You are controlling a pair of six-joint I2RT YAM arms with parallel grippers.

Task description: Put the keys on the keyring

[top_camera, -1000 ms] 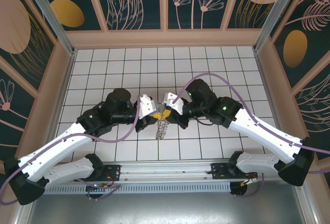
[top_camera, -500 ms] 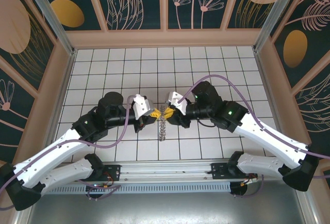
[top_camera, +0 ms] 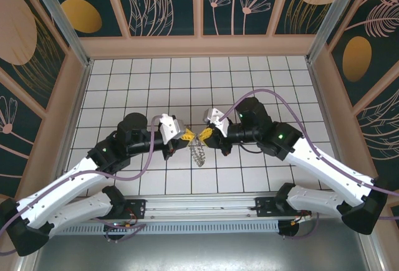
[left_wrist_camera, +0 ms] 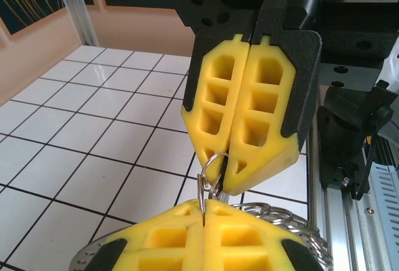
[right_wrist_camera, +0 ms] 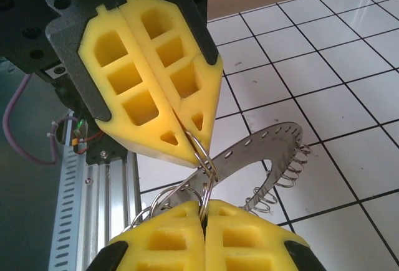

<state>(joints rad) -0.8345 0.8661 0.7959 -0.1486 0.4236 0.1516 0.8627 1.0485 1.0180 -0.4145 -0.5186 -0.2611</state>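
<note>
White-tiled table [top_camera: 124,84], dead centre: L gripper [top_camera: 186,136] comes in from 9 o'clock and R gripper [top_camera: 202,135] from 3. Both sets of pads are pressed tight, pinching 1 small keyring [right_wrist_camera: 201,159] between them, prob. to steady it for threading. 1 curved metal strip [right_wrist_camera: 249,149] w/ a row of little loops [right_wrist_camera: 287,171] dangles at 6 o'clock. Loops are too bunched to count, and I can't tell which bits are keys.

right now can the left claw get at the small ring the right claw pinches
Probably yes, it looks there already: left claw and right claw are shut tip to tip on the small ring, nothing between them, the metal strip below.
</note>
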